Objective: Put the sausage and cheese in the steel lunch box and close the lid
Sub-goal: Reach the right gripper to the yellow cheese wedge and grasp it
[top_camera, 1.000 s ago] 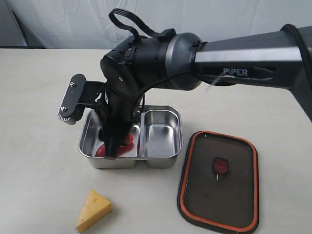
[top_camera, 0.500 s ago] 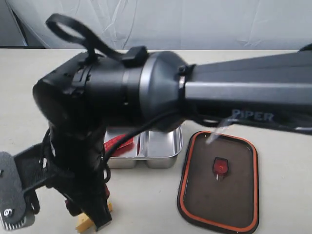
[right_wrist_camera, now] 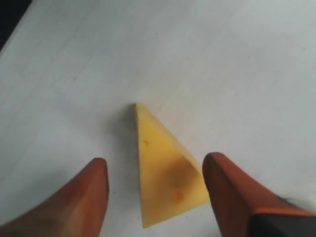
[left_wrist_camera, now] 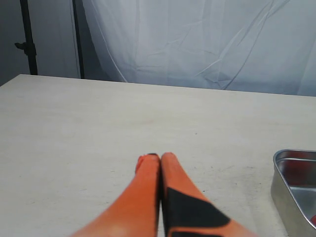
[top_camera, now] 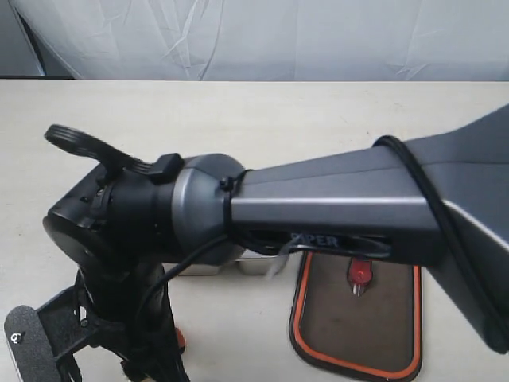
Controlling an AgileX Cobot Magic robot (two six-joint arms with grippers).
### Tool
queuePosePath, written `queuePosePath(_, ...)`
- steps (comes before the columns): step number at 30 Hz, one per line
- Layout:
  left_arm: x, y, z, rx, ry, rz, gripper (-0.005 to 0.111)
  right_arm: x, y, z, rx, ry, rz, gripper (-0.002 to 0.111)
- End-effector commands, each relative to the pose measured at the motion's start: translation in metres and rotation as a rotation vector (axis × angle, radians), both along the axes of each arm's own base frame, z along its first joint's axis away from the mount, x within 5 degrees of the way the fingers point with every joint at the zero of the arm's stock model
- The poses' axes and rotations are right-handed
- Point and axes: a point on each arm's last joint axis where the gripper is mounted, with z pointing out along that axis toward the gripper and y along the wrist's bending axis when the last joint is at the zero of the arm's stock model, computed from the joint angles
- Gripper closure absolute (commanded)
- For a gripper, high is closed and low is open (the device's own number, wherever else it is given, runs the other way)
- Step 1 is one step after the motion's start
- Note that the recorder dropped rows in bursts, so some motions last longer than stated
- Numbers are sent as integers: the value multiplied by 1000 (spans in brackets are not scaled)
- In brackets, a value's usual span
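Right gripper astride the yellow-orange holed toy cheese wedge.
Its fingers stand wide apart, the wedge lying on the pale table between them; left gripper fingers are pressed together, well away from the shiny steel lunch box.

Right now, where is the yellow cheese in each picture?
Exterior view: not visible; the right arm fills the lower left.
Left wrist view: not in it; just the shut left gripper and a corner of the steel lunch box.
Right wrist view: the cheese lies in the middle, between the fingers of the open right gripper.
Shared landmark: the pale table, in all three.
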Motion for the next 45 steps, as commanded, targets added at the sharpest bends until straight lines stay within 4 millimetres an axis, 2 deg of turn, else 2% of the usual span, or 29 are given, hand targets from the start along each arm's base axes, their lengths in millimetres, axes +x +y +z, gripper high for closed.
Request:
queuePosePath(1,0,0,-1,-8,1,-2,107,0,2,-12,-17,-4,10,51)
queuePosePath(9,0,0,-1,-8,1,-2,107,1,4,-31,-53,-9,15,53)
queuePosePath(11,0,0,-1,-8,1,-2,107,1,4,-33,-57,-7,13,62)
queuePosePath(15,0,0,-1,-8,1,-2,107,0,4,-32,-58,0,8,96)
queuePosePath(17,0,0,-1,-8,1,-2,107,-1,3,-31,-62,8,0,109)
queuePosePath(22,0,0,-1,-8,1,-2,107,-2,3,-31,-61,22,-51,108)
queuePosePath(27,0,0,-1,-8,1,-2,107,-1,2,-13,-21,19,-109,108)
queuePosePath(36,0,0,-1,-8,1,-2,107,4,-5,52,172,-3,-177,108)
queuePosePath(39,0,0,-1,-8,1,-2,107,22,-15,72,224,-3,-277,108)
queuePosePath(45,0,0,-1,-8,1,-2,107,80,-46,100,301,-9,-527,108)
